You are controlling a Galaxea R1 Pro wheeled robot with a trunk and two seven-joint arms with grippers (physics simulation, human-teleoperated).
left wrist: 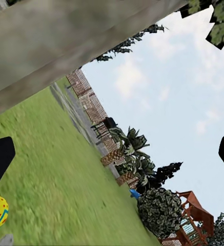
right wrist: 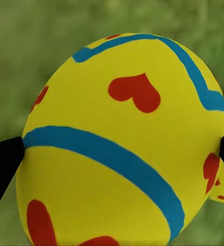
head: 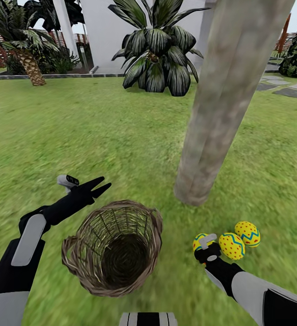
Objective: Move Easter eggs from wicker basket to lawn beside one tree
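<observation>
- The wicker basket point(head: 113, 246) sits at the lower centre of the head view on the lawn point(head: 98, 136); its woven inside looks empty, with no egg to be seen in it.
- Two Easter eggs lie on the grass at the lower right: a red-dotted egg point(head: 231, 246) and, touching it on the far side, a zigzag-banded egg point(head: 248, 233). Both are just below the foot of the tree trunk point(head: 221, 104).
- The third egg, the heart-painted egg point(right wrist: 127, 143), sits between the right jaws point(head: 204, 244), immediately left of the dotted egg. In the right wrist view a dark fingertip stands at each flank of it, so the jaws appear closed on it, with grass blurred behind.
- The egg's long axis runs roughly across the line of the fingers, and it lies right at the jaws, low over the grass.
- My reading: only a release here remains, as this spot is already beside the trunk.
- The left jaws point(head: 100, 185) are parted and empty, above the basket's left rim, pointing towards the tree.
</observation>
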